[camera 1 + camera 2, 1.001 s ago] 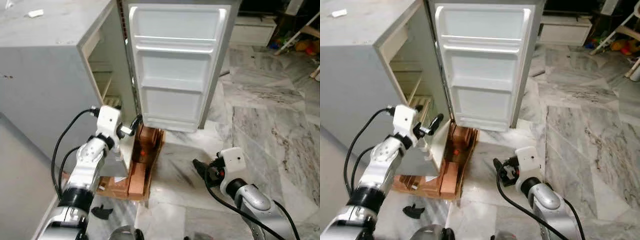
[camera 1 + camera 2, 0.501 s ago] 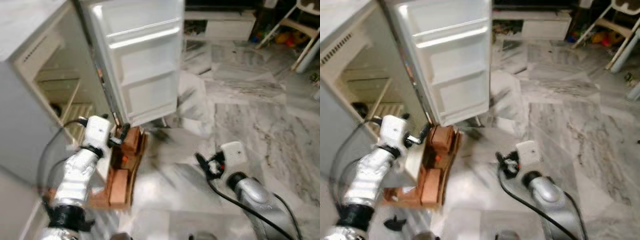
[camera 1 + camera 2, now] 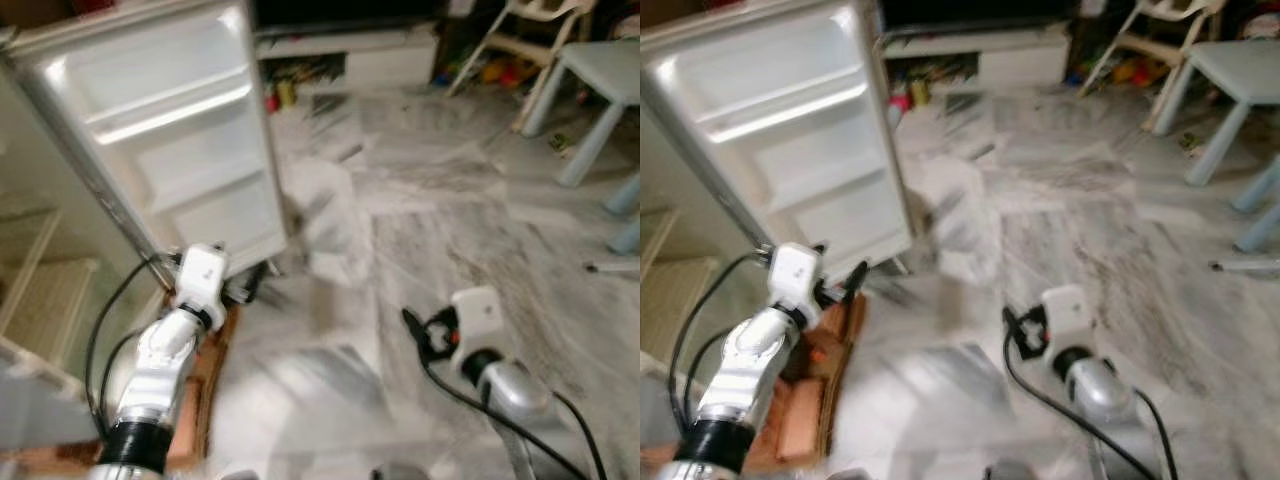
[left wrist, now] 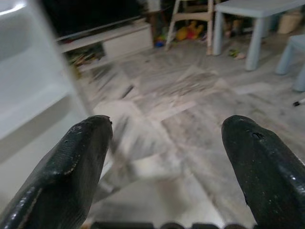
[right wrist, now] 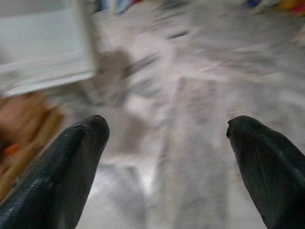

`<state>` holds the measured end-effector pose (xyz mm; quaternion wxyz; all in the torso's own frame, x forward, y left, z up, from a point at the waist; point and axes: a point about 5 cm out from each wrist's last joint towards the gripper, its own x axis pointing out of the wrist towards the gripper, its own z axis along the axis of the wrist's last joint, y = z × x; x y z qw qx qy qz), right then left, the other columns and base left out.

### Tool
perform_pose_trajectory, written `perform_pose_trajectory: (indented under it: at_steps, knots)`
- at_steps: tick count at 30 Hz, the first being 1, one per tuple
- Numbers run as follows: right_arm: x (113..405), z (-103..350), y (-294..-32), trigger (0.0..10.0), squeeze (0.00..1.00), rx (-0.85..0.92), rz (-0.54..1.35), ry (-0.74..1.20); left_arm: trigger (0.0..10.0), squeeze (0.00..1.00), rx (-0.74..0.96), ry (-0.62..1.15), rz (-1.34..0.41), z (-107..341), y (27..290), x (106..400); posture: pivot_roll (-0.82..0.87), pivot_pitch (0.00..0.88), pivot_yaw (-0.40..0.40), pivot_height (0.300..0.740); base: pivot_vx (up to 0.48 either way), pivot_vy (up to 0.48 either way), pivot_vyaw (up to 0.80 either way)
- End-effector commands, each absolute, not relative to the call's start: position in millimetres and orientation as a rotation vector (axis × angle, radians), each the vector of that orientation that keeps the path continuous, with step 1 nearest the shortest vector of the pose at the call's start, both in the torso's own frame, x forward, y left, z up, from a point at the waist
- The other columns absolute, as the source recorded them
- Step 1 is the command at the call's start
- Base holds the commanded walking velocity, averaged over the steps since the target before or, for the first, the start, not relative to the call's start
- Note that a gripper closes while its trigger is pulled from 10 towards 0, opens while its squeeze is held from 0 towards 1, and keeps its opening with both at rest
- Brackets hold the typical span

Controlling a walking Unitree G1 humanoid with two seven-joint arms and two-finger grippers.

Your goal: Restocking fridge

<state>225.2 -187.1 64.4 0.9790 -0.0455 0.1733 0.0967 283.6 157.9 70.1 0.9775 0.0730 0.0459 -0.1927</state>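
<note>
Fridge: the fridge door (image 3: pixel 165 140) is swung wide open at the left of the head views, standing upright with its long axis vertical, tilted a bit in frame. Its white inner side with the moulded door shelves faces out toward the room.
Fridge cabinet: just a slice of the interior (image 3: pixel 40 290) with a pale shelf, cut off by the left edge. Can't tell what's on the shelves.
Left gripper: the left gripper (image 4: pixel 164 157) is up near the door's bottom corner, fingers spread wide, nothing between them. Its wrist view looks past the door edge across the floor.
Right gripper: the right gripper (image 5: pixel 167 157) is high over the floor, well apart from the fridge, also wide open and holding nothing.
Under the door: a brown cardboard-ish box or tray (image 3: pixel 805 390) on the floor just beside the left arm, partly covered by it. Contents too blurry to make out.
Floor: grey-veined marble floor (image 3: pixel 450 230), pretty smeared by motion blur.
Background: light blue table (image 3: pixel 600 75) at the far right, cut off by the frame, a low white cabinet (image 3: pixel 350 50) along the back, and a pale chair (image 3: pixel 505 30) between them.
</note>
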Motion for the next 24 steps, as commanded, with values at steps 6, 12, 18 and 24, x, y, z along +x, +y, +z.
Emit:
perform_pose_trajectory:
  at_steps: [6,12,18,24]
  knots:
    - [227,68,-178,10.0,0.0,-0.064,0.194,0.302,10.0,0.0,0.142,0.129,-0.357,60,165,275,-0.07,0.0,0.064,0.74,0.344,-0.331,-0.78]
    - [226,68,-180,10.0,0.0,-0.052,0.155,0.277,10.0,0.0,0.109,0.2,-0.292,42,178,260,-0.09,0.0,0.073,0.74,0.343,-0.332,-0.62]
    - [226,68,-181,10.0,0.0,-0.048,0.14,0.26,10.0,0.0,0.09,0.162,-0.285,49,178,266,-0.08,0.0,0.075,0.74,0.392,-0.243,-0.66]
    - [225,68,-181,10.0,0.0,-0.046,0.131,0.251,10.0,0.0,0.096,0.167,-0.285,47,176,266,-0.09,0.0,0.076,0.74,0.48,0.0,-0.18]
